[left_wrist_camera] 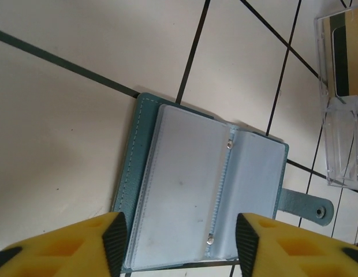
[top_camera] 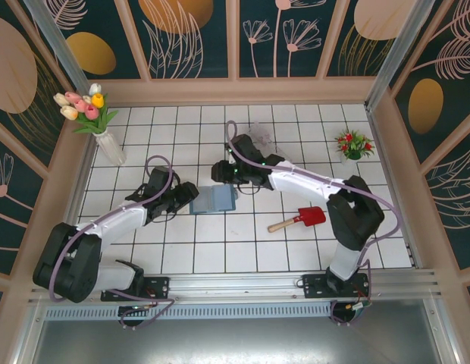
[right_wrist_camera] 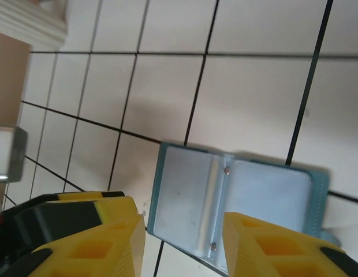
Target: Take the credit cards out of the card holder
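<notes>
The slate-blue card holder (top_camera: 214, 199) lies open and flat on the white tiles, clear sleeves up, its tab (left_wrist_camera: 306, 205) sticking out to one side. The sleeves (left_wrist_camera: 185, 190) look pale and bare. A dark card and a tan one (left_wrist_camera: 347, 63) show through the wall of a clear plastic box. My left gripper (left_wrist_camera: 179, 242) hangs open over the holder's near edge, its black pads (left_wrist_camera: 116, 242) apart and holding nothing. My right gripper (right_wrist_camera: 179, 242) hovers open over the holder (right_wrist_camera: 190, 190) from the far side, just above its edge.
The clear box (left_wrist_camera: 343, 115) stands just beyond the holder's tab. A red-bladed toy shovel (top_camera: 299, 220) lies to the right. A vase of tulips (top_camera: 106, 140) stands at the back left, a small potted plant (top_camera: 352, 144) at the back right. Wooden walls enclose the table.
</notes>
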Robot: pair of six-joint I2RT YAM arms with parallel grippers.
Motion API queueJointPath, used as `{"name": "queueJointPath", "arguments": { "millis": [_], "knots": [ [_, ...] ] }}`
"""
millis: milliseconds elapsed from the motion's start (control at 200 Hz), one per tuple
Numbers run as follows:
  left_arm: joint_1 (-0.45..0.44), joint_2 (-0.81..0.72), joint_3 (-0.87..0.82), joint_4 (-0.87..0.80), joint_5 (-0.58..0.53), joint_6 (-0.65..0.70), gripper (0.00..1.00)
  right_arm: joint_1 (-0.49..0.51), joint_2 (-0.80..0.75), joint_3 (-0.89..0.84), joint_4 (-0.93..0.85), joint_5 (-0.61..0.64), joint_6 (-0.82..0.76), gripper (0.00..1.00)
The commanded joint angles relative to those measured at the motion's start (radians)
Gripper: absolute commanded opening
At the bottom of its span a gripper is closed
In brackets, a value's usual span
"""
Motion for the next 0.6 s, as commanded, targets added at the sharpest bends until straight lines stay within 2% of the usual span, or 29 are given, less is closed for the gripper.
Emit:
{"name": "queueJointPath", "arguments": {
  "millis": [0, 235, 596],
  "knots": [
    [0.004, 0.015, -0.009, 0.029, 0.018, -0.002, 0.5, 0.023, 0.036, -0.007, -0.003, 0.024, 0.084, 0.41],
    [0.004, 0.066, 0.008, 0.042, 0.055, 0.011, 0.42, 0.032, 0.132, 0.013, -0.037, 0.019, 0.089, 0.41],
    [0.003, 0.14, 0.032, 0.058, 0.089, 0.028, 0.41, 0.032, 0.218, 0.034, -0.058, -0.001, 0.071, 0.41]
  ]
}}
